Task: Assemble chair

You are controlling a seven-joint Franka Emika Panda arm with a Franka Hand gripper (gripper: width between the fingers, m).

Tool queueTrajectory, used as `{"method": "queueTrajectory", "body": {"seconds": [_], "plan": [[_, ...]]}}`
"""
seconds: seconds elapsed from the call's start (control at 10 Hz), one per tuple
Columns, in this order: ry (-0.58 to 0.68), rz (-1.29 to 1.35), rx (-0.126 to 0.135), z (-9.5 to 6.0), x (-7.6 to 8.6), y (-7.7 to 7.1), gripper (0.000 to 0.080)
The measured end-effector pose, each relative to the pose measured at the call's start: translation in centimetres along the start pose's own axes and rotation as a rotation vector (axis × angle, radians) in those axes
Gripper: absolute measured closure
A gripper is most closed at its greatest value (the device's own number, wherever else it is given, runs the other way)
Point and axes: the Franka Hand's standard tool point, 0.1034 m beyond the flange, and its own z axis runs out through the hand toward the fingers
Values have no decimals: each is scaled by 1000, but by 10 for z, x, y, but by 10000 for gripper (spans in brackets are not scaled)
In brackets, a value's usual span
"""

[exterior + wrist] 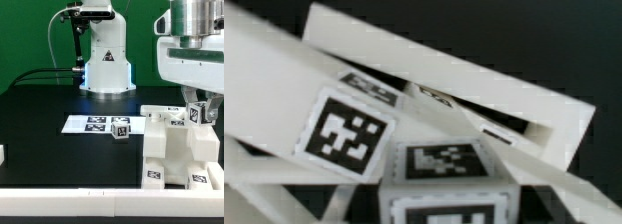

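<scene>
Pieces of a small chair of matte white blocky plastic [176, 155] stand clustered on the flat black table [55, 155], toward the exterior view's right and close to the table's near edge. We see bars and slabs stacked against each other, several of them bearing square black-and-white tags. How they are joined we cannot make out.

The two-finger metal claw of the glossy white robot arm [202, 110] hangs straight down over the top of that cluster, with its fingertips at the level of the uppermost tagged piece. The jaws stand fairly narrow, with a tagged piece lying between them. We cannot tell whether they pinch it or merely flank it. The wrist view is blurred: it shows slanted white bars of the chair [455, 95] and several tags up close against the dark table.

A thin flat white marker board [88, 124] lies near the table's middle. A small white tagged block [121, 128] stands at the board's near long edge, apart from the cluster.
</scene>
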Motion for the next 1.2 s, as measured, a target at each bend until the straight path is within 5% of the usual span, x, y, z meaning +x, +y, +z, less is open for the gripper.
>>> {"method": "queueTrajectory", "body": {"seconds": [0.3, 0.6, 0.8, 1.2], "plan": [[-19, 269, 4, 0, -1, 0, 518], [-19, 258, 3, 1, -1, 0, 518], [-19, 102, 6, 1, 3, 0, 217], [-7, -391, -14, 1, 2, 2, 153]]}}
